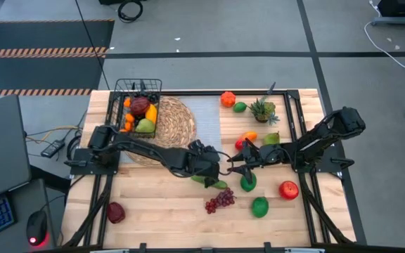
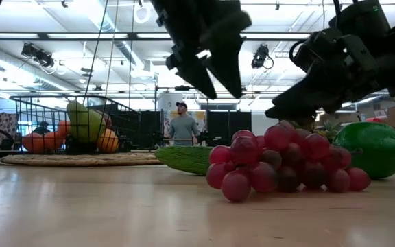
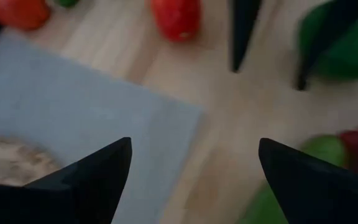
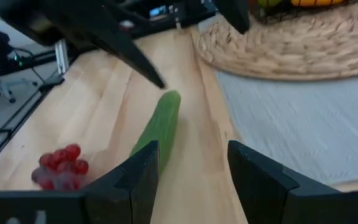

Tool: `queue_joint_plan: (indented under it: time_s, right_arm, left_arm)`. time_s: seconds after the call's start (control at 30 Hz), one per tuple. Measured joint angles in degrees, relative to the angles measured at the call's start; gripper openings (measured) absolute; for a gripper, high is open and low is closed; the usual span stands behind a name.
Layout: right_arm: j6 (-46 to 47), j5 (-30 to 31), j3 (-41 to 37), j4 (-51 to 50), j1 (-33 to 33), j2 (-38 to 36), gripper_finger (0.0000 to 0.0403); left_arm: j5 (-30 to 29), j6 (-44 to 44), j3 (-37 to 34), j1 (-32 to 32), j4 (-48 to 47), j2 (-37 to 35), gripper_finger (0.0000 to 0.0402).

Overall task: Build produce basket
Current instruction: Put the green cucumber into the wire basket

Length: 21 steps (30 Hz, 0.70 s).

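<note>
Though blurred, open left pincer (image 1: 222, 171) above cucumber (image 4: 160, 127)

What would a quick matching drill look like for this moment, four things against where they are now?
Things:
1. cucumber
2. grapes
3. basket
4. left gripper

Places or states:
A. on the woven mat, already holding fruit
B. open, above the cucumber
C. lying on the bare wood, beside the grey cloth
D. on the wood next to a green lime

Pairs: 1-C, 2-D, 3-A, 4-B
</note>
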Motion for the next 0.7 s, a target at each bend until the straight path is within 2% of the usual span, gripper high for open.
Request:
queue_joint_plan:
  time_s: [0.13,0.2,0.23,0.4,0.53,0.7]
  right_arm:
    - [0.4,0.8,0.0,-2.6,1.6,0.0,0.0196]
    - [0.4,1.5,0.0,-2.6,2.5,0.0,0.0196]
    - [0.4,1.7,0.0,-2.5,2.8,0.0,0.0196]
    - [0.4,2.8,0.0,-2.7,3.1,0.0,0.0196]
    - [0.2,3.0,0.0,-2.3,3.1,0.0,0.0196]
    - [-0.7,3.1,0.2,1.2,2.6,0.0,0.0196]
  left_arm:
    - [0.9,1.6,0.0,-1.6,1.0,-0.6,0.0357]
    - [1.0,2.0,-2.4,-2.1,5.8,-1.5,0.0356]
    - [1.5,2.5,-4.9,-2.1,9.6,-2.2,0.0357]
    - [11.6,3.1,-21.5,-0.5,38.6,-7.4,0.0356]
    - [12.1,2.5,-35.0,2.4,50.0,-14.8,0.0356]
    - [16.7,6.8,-52.8,6.9,73.7,-25.8,0.0356]
